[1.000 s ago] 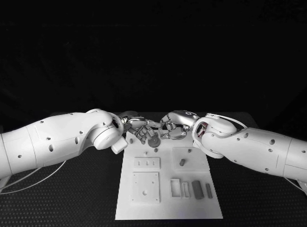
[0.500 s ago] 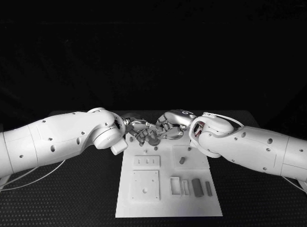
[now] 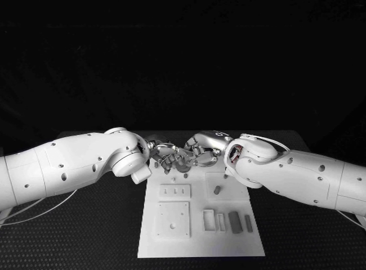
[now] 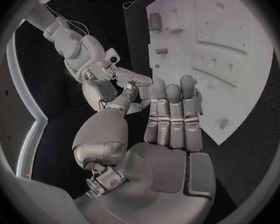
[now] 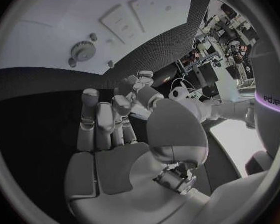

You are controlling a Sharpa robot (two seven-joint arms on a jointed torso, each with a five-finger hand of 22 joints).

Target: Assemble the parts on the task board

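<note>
Lettering is showing upside down on the robot's white arm [image 5: 267, 102] in the right wrist view; it is appearing to read "Sharpa," partly cut off.

Dim overall; background black. Bright from above on task board [image 3: 201, 225], soft shadows beside raised parts. Specular glints on fingers [image 4: 171, 114]. Strong fisheye bending, dark vignette at wrist-view rims. Rim detail blurred.

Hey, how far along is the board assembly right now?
Done, apparently: one gear sits at the board's far end. In hand: nothing; the left robot hand and right robot hand hover mostly closed near it. Left: grey bars at the near end and a small piece mid-board.
</note>
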